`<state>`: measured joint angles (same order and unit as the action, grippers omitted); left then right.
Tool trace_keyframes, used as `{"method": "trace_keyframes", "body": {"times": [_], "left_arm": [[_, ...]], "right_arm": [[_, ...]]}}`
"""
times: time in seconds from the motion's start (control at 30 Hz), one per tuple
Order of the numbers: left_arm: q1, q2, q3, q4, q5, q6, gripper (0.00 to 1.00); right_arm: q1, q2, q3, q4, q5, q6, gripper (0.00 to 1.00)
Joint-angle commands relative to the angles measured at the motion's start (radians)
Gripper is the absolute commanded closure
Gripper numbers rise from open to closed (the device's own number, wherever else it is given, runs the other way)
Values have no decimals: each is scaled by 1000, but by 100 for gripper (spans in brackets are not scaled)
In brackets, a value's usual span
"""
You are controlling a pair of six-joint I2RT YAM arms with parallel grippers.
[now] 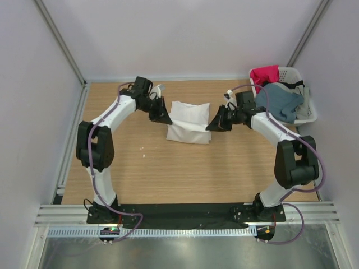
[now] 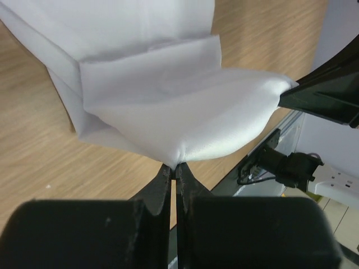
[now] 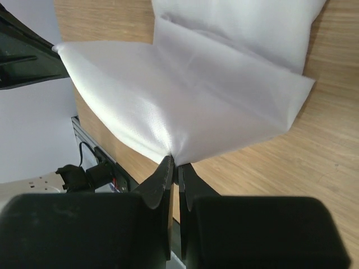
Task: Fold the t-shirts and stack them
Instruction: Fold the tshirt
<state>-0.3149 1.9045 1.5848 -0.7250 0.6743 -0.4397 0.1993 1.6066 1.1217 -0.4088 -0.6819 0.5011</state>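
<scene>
A plain white t-shirt, partly folded, hangs stretched between my two grippers above the middle of the wooden table. The left gripper is shut on its left edge; in the left wrist view the cloth bunches right at the closed tips. On the opposite edge the right gripper is shut too, and the cloth pinches into its tips. The shirt's lower part rests on the table. A slate blue t-shirt and a red-pink t-shirt lie in the basket.
A white slotted plastic basket stands at the back right corner of the table. White walls close in the table at the back and both sides. A black strip runs along the near edge by the arm bases.
</scene>
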Motion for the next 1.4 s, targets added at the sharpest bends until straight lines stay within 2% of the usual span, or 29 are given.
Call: {"method": "trace_keyframes", "body": {"times": [0.0,0.13,0.37,0.43,0.47,0.5,0.53,0.67,0.77,0.83,0.93,1.03,1.13,1.37], "left_arm": [[23,75,127,-4,-2,18,100],[45,200,272,-2,-15,27,100],[69,439,602,71,-61,21,100],[71,529,680,94,-87,30,83],[69,553,751,128,-126,47,68],[69,579,785,151,-140,58,60],[71,614,855,166,-166,65,41],[68,630,937,251,-304,107,11],[71,573,913,245,-320,114,9],[80,526,815,248,-280,88,10],[83,437,659,263,-202,72,15],[86,401,578,240,-148,68,21],[99,422,584,202,-90,67,25],[115,505,668,200,-64,147,24]], "right_arm": [[-15,83,98,59,5,-29,92],[-38,216,228,74,8,-47,93],[-69,475,560,125,51,-58,94],[-69,544,610,142,57,-61,94],[-69,556,645,154,105,-64,88],[-67,570,659,162,120,-71,85],[-70,587,674,163,134,-87,76],[-69,583,739,127,202,-185,21],[-72,527,738,102,225,-217,19],[-74,495,707,96,222,-222,19],[-74,460,667,87,171,-217,20],[-70,454,621,93,143,-217,21],[-72,472,631,85,172,-245,21],[-70,572,754,39,293,-343,25]]}}
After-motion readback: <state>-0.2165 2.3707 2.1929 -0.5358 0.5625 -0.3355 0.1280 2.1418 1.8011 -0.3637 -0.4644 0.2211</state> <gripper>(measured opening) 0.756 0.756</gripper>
